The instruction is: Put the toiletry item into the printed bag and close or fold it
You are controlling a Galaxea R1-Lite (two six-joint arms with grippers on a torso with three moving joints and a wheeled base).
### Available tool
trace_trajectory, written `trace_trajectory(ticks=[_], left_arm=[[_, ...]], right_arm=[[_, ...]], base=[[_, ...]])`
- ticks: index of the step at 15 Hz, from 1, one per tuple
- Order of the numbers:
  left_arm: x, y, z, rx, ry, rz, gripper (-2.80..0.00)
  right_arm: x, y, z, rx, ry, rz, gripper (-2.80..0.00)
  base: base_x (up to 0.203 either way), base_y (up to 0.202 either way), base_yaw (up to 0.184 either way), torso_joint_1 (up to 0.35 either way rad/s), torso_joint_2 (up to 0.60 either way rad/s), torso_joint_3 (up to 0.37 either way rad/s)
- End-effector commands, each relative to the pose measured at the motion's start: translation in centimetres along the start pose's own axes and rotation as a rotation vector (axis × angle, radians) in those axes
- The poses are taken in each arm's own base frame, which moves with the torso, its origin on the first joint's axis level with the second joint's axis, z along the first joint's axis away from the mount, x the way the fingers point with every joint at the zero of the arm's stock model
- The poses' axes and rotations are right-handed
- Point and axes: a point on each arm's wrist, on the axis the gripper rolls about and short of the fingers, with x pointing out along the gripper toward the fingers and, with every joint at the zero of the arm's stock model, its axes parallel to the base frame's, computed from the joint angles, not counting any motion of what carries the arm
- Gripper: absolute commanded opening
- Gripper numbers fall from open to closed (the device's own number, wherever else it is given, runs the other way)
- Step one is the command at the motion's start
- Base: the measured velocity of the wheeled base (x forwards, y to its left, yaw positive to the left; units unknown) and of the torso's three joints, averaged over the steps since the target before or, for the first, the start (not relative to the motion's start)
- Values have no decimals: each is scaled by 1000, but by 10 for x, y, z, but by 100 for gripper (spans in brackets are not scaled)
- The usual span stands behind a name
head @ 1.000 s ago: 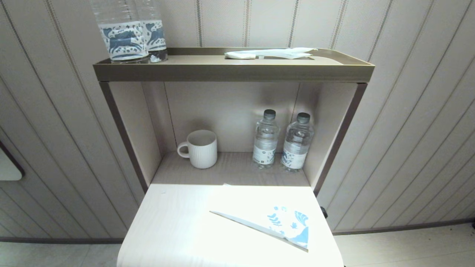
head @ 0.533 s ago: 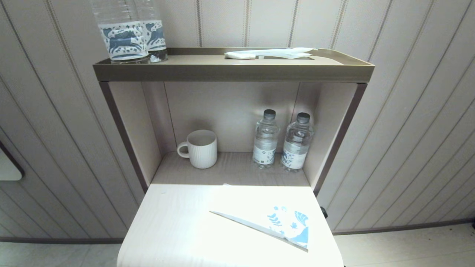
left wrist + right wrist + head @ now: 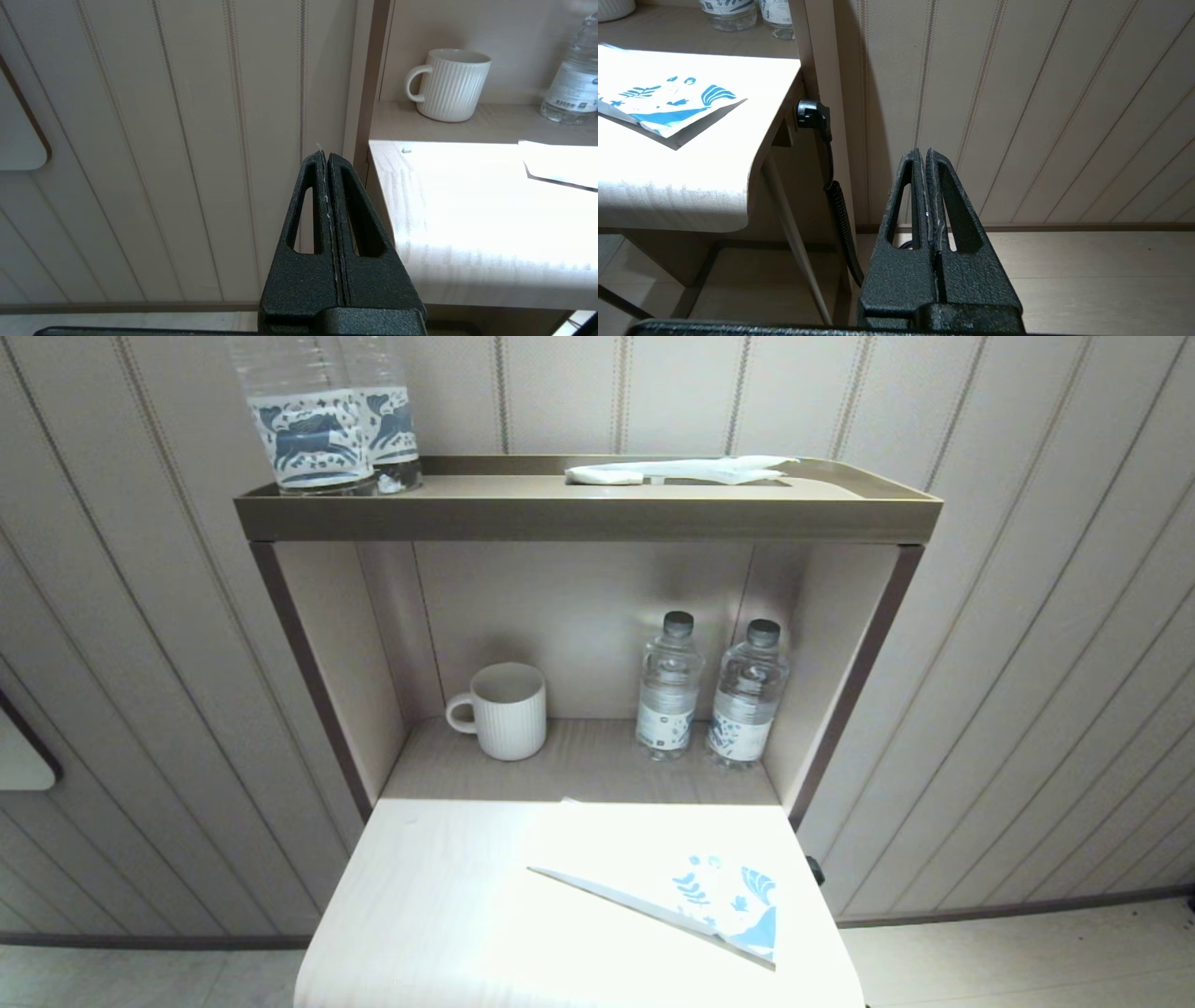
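The printed bag (image 3: 724,905), white with blue leaf motifs, lies flat on the pale table's right front part, one side folded along a slanted crease. It also shows in the right wrist view (image 3: 668,105). A long plain white packet (image 3: 677,471) lies on the top tray; whether it is the toiletry item I cannot tell. My left gripper (image 3: 325,156) is shut and empty, low beside the table's left edge. My right gripper (image 3: 924,151) is shut and empty, low to the right of the table, facing the wall. Neither arm shows in the head view.
A ribbed white mug (image 3: 504,711) and two water bottles (image 3: 714,695) stand on the shelf behind the table (image 3: 448,896). Two larger bottles (image 3: 322,415) stand on the top tray (image 3: 579,513). A black plug and cable (image 3: 817,121) hang at the table's right side.
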Motion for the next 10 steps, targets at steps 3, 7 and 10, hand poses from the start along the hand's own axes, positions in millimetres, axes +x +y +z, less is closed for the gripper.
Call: trace_trajectory(ticks=[3, 7, 10], left_arm=[[0, 0, 0, -2, -2, 0, -280], [0, 0, 0, -2, -2, 0, -280], [0, 0, 0, -2, -1, 0, -280]], right_arm=[[0, 0, 0, 3, 1, 0, -280], [0, 0, 0, 5, 1, -1, -280], [0, 0, 0, 6, 1, -1, -280]], base=[[0, 0, 0, 0, 0, 0], [0, 0, 0, 0, 0, 0], [0, 0, 0, 0, 0, 0]])
